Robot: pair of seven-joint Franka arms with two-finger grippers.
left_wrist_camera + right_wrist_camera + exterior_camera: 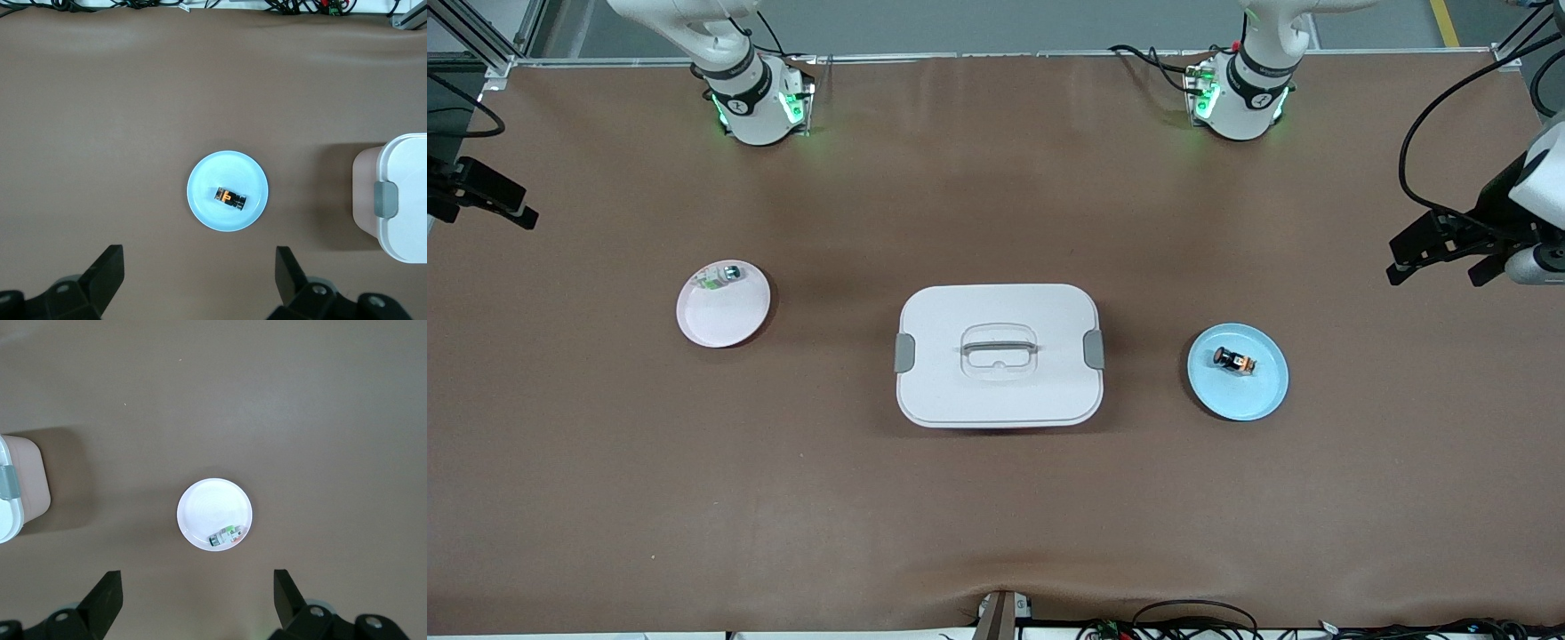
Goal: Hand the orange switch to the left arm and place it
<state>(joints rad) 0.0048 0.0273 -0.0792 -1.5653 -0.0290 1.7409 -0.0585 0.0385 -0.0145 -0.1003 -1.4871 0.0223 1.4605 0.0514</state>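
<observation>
The orange switch lies on a light blue plate toward the left arm's end of the table. The white box stands lidded at the table's middle. My left gripper hangs open and empty, high over the table beside the blue plate. My right gripper is open and empty too, high over the table by the pale pink plate.
A small green-white-silver part lies on the pale pink plate toward the right arm's end. Both arm bases stand along the table edge farthest from the front camera. Cables run along the nearest edge.
</observation>
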